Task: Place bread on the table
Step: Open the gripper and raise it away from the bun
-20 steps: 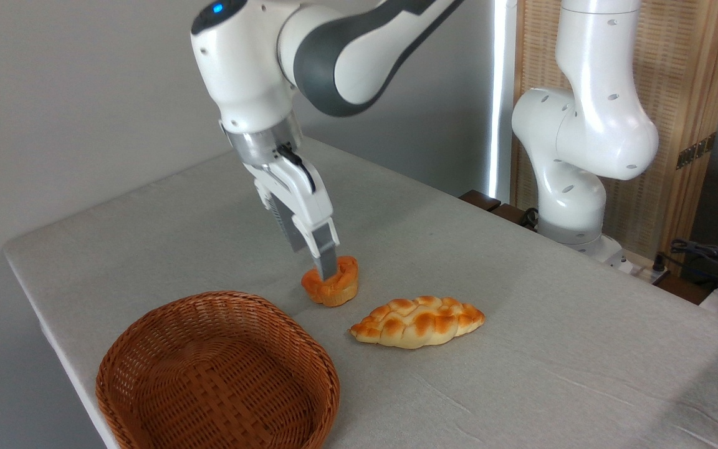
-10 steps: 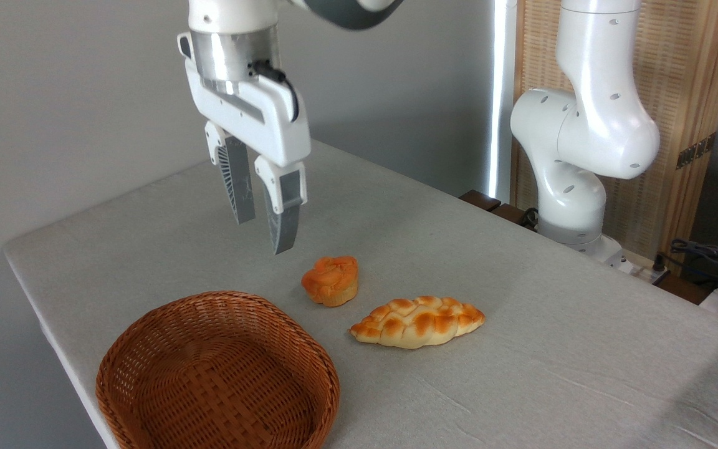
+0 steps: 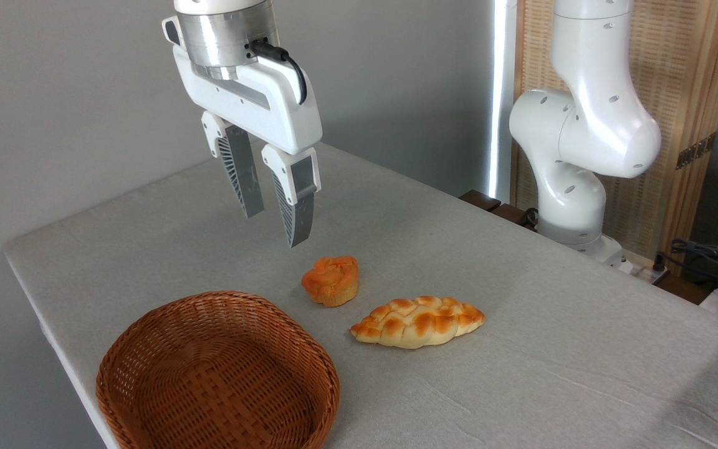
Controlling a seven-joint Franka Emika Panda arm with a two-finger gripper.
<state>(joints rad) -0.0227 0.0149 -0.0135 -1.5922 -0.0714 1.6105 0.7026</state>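
- Orange-brown bread [image 3: 330,280] resting on the grey cloth worktop [image 3: 521,299], mid-frame, just right of the wicker basket's [image 3: 147,349] far rim and just upper left of the braided loaf [image 3: 418,321], touching neither.
- Released and left behind: a second ago open by the bread at worktop level, now lifted clear toward the upper left of the frame.
- Jaws [image 3: 273,206] apart, nothing held between them, tips pointing down.
- Bread unmoved since half a second ago, upright on its base, glossy lumpy top showing.
- Jaws a little further right and slightly higher than half a second ago, the wrist turned so both ribbed inner faces show.
- Bread now below and to the right of the jaw tips, well apart, clear air between.
- Basket empty, as far as visible.
- Judged from this: placement done, the bread out on the worktop, only retreat left.
- No sign of rolling or tipping; flat base, likely to stay put.
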